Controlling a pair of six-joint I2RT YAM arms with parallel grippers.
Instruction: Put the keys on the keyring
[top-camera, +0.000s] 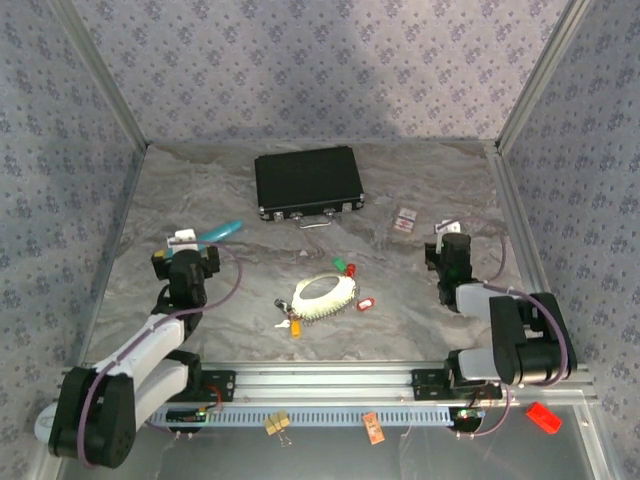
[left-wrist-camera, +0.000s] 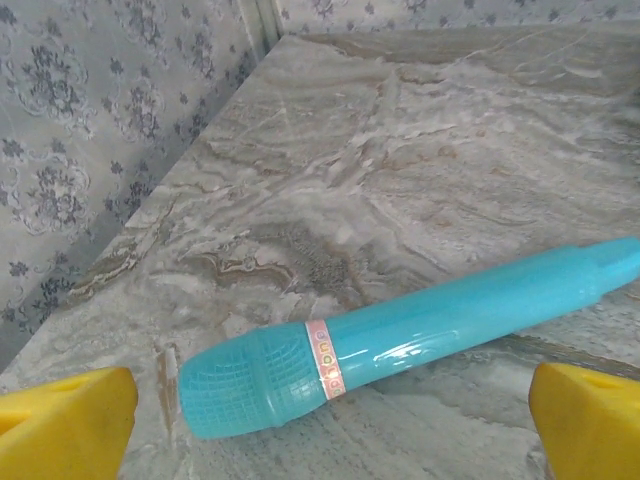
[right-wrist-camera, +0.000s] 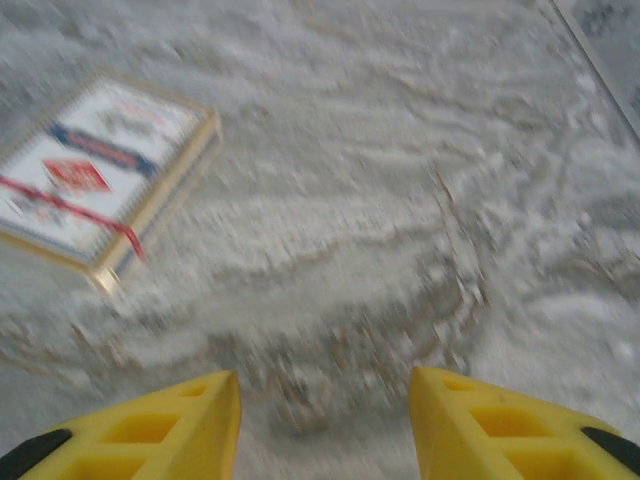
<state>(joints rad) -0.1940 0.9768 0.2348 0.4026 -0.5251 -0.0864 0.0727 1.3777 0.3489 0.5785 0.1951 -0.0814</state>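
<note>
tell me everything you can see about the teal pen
The teal pen is glossy turquoise plastic: a fat gridded end, a pink-white patterned band, then a smooth barrel narrowing slightly. It lies flat and slanted on the marbled table, left side, just ahead of the left arm's open yellow fingers, touching neither.

Left end effector (left-wrist-camera: 330, 400) spread wide; right end effector (right-wrist-camera: 322, 390) parted, empty.

card (right-wrist-camera: 105, 165) print blurred, pen (left-wrist-camera: 420, 330) band illegible
</note>
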